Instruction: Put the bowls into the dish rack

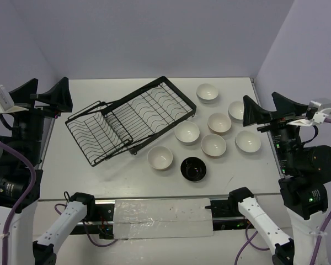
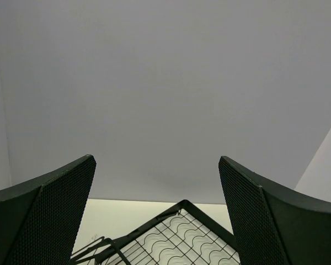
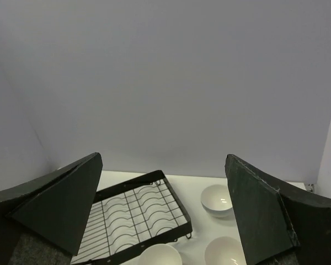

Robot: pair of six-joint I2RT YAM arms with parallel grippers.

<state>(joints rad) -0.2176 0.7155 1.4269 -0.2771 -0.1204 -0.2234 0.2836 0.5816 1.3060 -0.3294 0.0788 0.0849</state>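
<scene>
Left of centre on the pale worktop: the black wire dish rack, set at a slant, its larger section reaching toward the back right, its smaller section toward the left. All eight bowls outside it, upright on the worktop to its right, loosely clustered, none stacked. Farthest back, the rearmost bowl, white. Nearest the arms, the glossy black bowl, with a cream bowl just to its left, near the rack's front edge. Another white bowl close beside the rack's right-hand side. One more, at the right edge of the group, partly hidden behind the right gripper.

Left gripper raised at the worktop's left edge, fingers spread wide, nothing between them. From its wrist camera, only the rack's far corner low between the fingers, wall behind.

Right gripper likewise raised at the right edge, spread wide and holding nothing. From its wrist camera, the rack's larger section and three white bowls down between the fingers.

Along the near edge, between the two arm bases, a white taped sheet.
</scene>
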